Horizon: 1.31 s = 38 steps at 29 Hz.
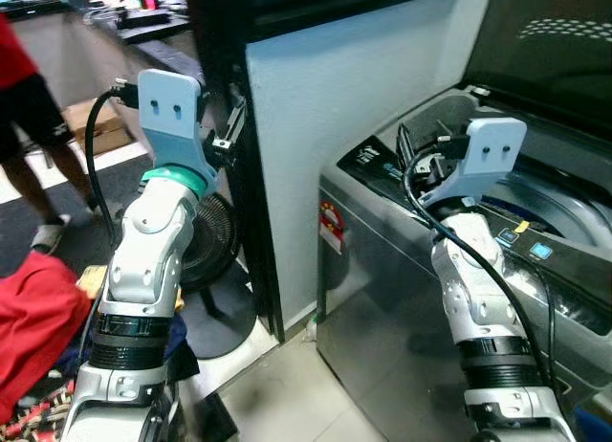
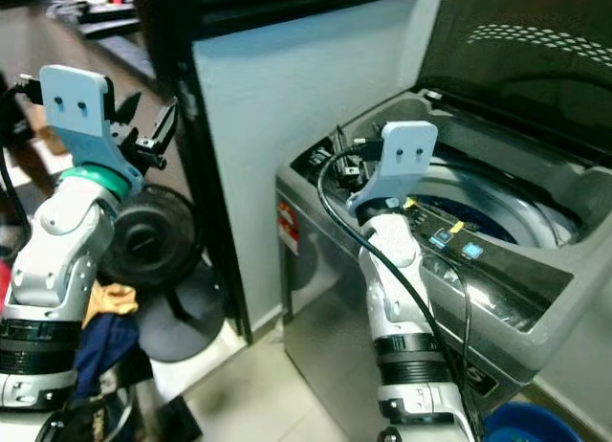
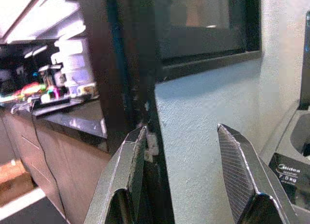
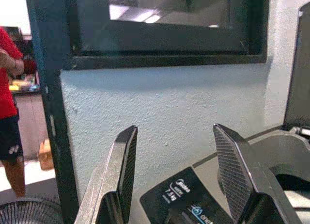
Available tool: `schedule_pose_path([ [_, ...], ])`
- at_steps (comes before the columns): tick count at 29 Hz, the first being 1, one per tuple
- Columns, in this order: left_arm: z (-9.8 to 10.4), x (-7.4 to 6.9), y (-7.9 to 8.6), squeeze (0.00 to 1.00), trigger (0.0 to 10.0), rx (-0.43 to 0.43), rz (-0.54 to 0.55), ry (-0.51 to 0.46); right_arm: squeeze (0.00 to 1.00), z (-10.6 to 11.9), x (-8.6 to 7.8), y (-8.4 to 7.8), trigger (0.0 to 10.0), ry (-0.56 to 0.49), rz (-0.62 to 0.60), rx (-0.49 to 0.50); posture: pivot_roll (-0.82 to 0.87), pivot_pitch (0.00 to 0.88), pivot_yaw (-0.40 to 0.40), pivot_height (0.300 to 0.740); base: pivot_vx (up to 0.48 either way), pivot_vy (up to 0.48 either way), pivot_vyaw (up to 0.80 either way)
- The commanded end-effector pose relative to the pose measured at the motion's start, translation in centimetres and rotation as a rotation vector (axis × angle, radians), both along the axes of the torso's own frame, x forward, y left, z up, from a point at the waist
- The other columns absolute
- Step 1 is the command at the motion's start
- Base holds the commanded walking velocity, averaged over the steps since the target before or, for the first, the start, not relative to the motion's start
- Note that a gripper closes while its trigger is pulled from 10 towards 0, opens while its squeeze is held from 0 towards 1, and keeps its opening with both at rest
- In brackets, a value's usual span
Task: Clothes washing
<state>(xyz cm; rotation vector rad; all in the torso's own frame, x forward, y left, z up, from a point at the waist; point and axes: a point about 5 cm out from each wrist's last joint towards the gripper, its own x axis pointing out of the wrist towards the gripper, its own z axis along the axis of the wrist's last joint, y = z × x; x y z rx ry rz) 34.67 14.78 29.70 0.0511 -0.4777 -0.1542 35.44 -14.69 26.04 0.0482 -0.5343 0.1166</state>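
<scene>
Item: two raised arms, both claws released and empty, before a top-loading washing machine.

Right claw hangs just above the machine's near corner, lid up, drum beyond it. Left claw faces the wall, well apart. Red clothes lie on a pile of other clothes below and outside the left claw: likely soft, light, limp; best pinched at a bunched fold.
</scene>
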Motion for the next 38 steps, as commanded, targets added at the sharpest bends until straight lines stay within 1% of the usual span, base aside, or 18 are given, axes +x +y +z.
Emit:
schedule_pose_path([
  [1, -0.02, 0.04, 0.19, 0.0, 10.0, 0.006, 0.007, 0.006, 0.0, -0.01, 0.01, 0.04, 10.0, 0.0, 0.001, 0.001, 0.03, 0.0, 0.058, 0.74, 0.0, 0.0, 0.76],
  [21, -0.09, 0.1, 0.38, 0.0, 10.0, 0.011, 0.019, 0.012, 0.0, -0.13, 0.05, 0.18, 10.0, 0.003, 0.007, 0.008, 0.04, 0.0, 0.058, 0.74, 0.0, 0.0, 0.74],
  [28, -0.16, 0.21, 0.54, 0.0, 10.0, 0.03, 0.045, 0.006, 0.0, -0.11, -0.11, 0.48, 10.0, -0.004, 0.034, 0.039, 0.03, 0.0, 0.064, 0.74, 0.0, 0.0, 0.0],
  [31, -0.15, 0.3, 0.6, 0.0, 10.0, 0.047, 0.058, 0.002, 0.0, -0.2, -0.13, 0.62, 10.0, -0.003, 0.041, 0.031, 0.03, 0.0, 0.066, 0.74, 0.357, 0.0, 0.0],
  [36, -0.2, 0.37, 0.6, 0.0, 10.0, 0.047, 0.062, 0.004, 0.0, -0.39, -0.07, 0.67, 10.0, 0.006, 0.034, 0.005, 0.03, 0.0, 0.067, 0.74, 0.451, 0.0, 0.0],
  [38, -0.13, 0.42, 0.57, 0.0, 10.0, 0.048, 0.063, 0.002, 0.0, -0.43, -0.01, 0.52, 10.0, 0.006, 0.01, -0.017, 0.04, 0.0, 0.067, 0.74, 0.48, 0.0, 0.78],
])
